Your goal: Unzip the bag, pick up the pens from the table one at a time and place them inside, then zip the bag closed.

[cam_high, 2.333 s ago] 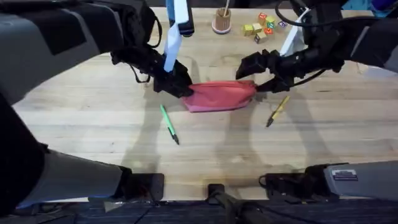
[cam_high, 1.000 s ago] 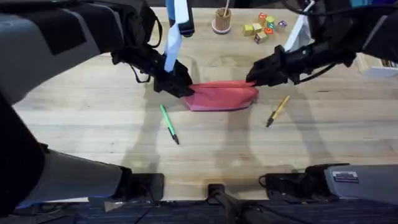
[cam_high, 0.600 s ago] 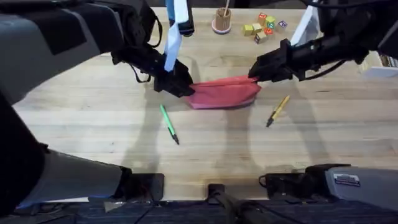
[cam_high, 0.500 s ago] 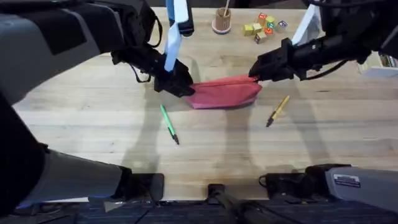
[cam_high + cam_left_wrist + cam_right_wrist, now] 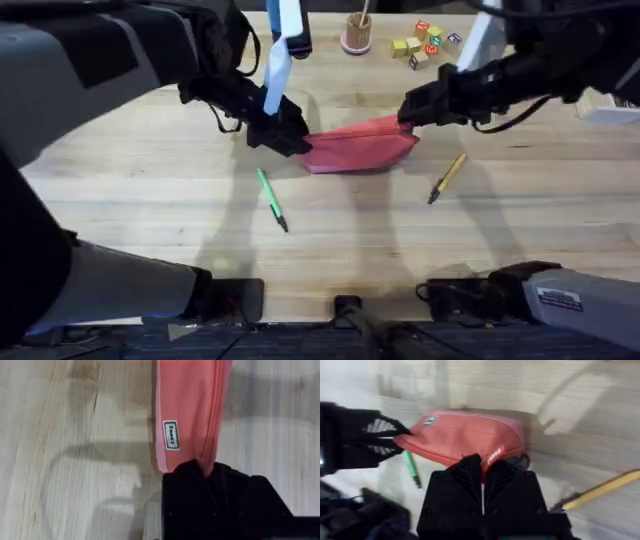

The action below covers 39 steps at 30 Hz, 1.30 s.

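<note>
Wooden tabletop [image 5: 150, 200], pale plank grain. Item one: bag [image 5: 358, 148], pink-red, lying near centre, zipper edge toward 12 o'clock. Left gripper [image 5: 288, 138] clamped on its 9 o'clock end; right gripper [image 5: 408, 112] pinched together at its 3 o'clock end, apparently on the zipper pull. Item two: green pen [image 5: 272, 199], at 7 o'clock of the bag. Item three: yellow pen [image 5: 446, 177], at 4 o'clock. Step in hand, judged: unzipping. Next calls for drawing the pull along toward 9 o'clock while the left anchors.

Bright even light, soft shadows on the table [image 5: 150, 200], blurred wrist views.
</note>
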Motion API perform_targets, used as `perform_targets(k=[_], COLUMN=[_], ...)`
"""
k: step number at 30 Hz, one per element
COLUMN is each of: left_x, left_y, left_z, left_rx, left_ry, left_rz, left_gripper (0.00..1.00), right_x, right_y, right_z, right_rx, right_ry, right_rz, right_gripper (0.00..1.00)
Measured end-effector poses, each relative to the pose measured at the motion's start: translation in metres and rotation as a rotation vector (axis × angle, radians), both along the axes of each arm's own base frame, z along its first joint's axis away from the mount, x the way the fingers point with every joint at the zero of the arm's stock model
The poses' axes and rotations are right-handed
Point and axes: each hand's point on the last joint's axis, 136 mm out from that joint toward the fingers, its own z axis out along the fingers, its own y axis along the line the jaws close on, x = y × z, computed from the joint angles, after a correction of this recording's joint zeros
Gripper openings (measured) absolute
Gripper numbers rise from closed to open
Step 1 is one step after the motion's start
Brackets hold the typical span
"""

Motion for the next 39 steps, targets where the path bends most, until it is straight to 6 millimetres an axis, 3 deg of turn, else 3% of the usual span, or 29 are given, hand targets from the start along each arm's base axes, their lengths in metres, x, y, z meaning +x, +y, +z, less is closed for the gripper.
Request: perform_targets(k=[6, 14, 23, 25, 36, 39], left_x=[0.001, 0.000, 0.001, 0.001, 0.001, 0.001], left_y=[0.002, 0.008, 0.011, 0.012, 0.016, 0.017], left_z=[-0.001, -0.005, -0.006, -0.007, -0.010, -0.011], left_rx=[0.012, 0.040, 0.057, 0.066, 0.089, 0.097], left_ry=[-0.002, 0.008, 0.005, 0.003, 0.004, 0.009], left_rz=[0.005, 0.016, 0.018, 0.020, 0.025, 0.027], left_gripper=[0.042, 0.043, 0.042, 0.042, 0.042, 0.042], right_x=[0.005, 0.023, 0.018, 0.016, 0.014, 0.014], right_y=[0.011, 0.039, 0.061, 0.076, 0.110, 0.130], right_z=[-0.003, 0.011, 0.017, 0.023, 0.035, 0.042], right_rx=[-0.142, -0.187, -0.195, -0.177, -0.145, -0.111], right_ry=[-0.083, -0.242, -0.281, -0.313, -0.390, -0.428], right_rz=[0.038, 0.059, 0.071, 0.097, 0.131, 0.160], right_gripper=[0.031, 0.031, 0.031, 0.031, 0.031, 0.031])
